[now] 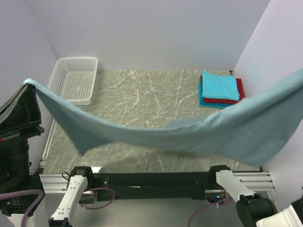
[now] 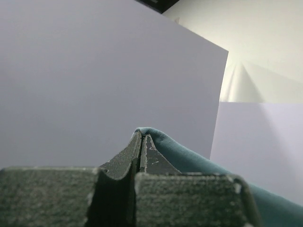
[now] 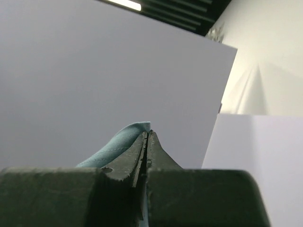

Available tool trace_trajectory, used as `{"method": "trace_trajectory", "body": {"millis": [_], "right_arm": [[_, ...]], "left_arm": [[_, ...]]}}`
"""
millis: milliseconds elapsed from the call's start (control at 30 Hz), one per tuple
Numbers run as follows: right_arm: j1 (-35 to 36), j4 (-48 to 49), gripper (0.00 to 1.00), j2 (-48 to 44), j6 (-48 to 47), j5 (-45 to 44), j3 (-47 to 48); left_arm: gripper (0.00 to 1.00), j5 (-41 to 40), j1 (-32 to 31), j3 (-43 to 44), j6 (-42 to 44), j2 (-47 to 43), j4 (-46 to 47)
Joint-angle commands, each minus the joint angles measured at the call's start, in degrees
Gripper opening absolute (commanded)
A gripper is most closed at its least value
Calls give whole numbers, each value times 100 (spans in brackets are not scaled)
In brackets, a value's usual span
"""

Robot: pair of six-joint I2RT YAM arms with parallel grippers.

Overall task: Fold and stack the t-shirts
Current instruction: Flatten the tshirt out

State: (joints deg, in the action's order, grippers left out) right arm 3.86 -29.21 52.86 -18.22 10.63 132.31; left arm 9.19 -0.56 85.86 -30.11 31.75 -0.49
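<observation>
1. The left gripper (image 2: 141, 142) has its jaws pressed together on an edge of the grey-blue t-shirt (image 1: 189, 135). In the left wrist view the cloth wraps over the fingertips and trails away to the lower right.
2. The right gripper (image 3: 147, 139) is also clamped tight, pinching another part of the same shirt. In the right wrist view a fold of cloth rises just left of its fingertips.
3. From above, the shirt hangs in the air as a long sagging band. It runs from the pinched corner high at the left, across the worktop (image 1: 142, 94), and out past the right edge of the picture, where the right gripper is out of that view.
4. The sag is deepest over the near half of the worktop, and a loose flap droops toward the near left corner. Whether any cloth touches the surface cannot be told.
5. A folded stack lies in the far right corner: the turquoise shirt (image 1: 219, 85) on top, the red shirt (image 1: 239, 88) under it and the teal shirt (image 1: 203, 102) at the bottom.
6. The white mesh basket (image 1: 75, 78) sits in the far left corner, well apart from the stack.
</observation>
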Motion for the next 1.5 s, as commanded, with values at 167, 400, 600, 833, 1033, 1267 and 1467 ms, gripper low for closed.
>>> {"method": "trace_trajectory", "body": {"millis": [167, 400, 600, 833, 1033, 1267, 1467], "right_arm": [[-34, 143, 0, 734, -112, -395, -1019], [-34, 1434, 0, 1638, -15, -54, -3253], [-17, 2243, 0, 3500, 301, 650, -3924], [387, 1806, 0, 6637, 556, 766, -1460], [704, 1330, 0, 8222, 380, 18, 13], [704, 1506, 0, 8206, 310, -61, -214], [616, 1550, 0, 7661, 450, 193, -653]], "left_arm": [[1, 74, 38, -772, 109, 437, -74], [0, -49, 29, -2968, 461, 1471, 865], [0, -584, 29, -3235, 795, 4060, 1745], [0, -1147, 38, -1479, 1129, 7000, 1439], [0, -1156, 29, -281, 1402, 8233, 999], [0, -1148, 29, 97, 1631, 8567, 955], [0, -1069, 38, 97, 1692, 8436, 981]]}}
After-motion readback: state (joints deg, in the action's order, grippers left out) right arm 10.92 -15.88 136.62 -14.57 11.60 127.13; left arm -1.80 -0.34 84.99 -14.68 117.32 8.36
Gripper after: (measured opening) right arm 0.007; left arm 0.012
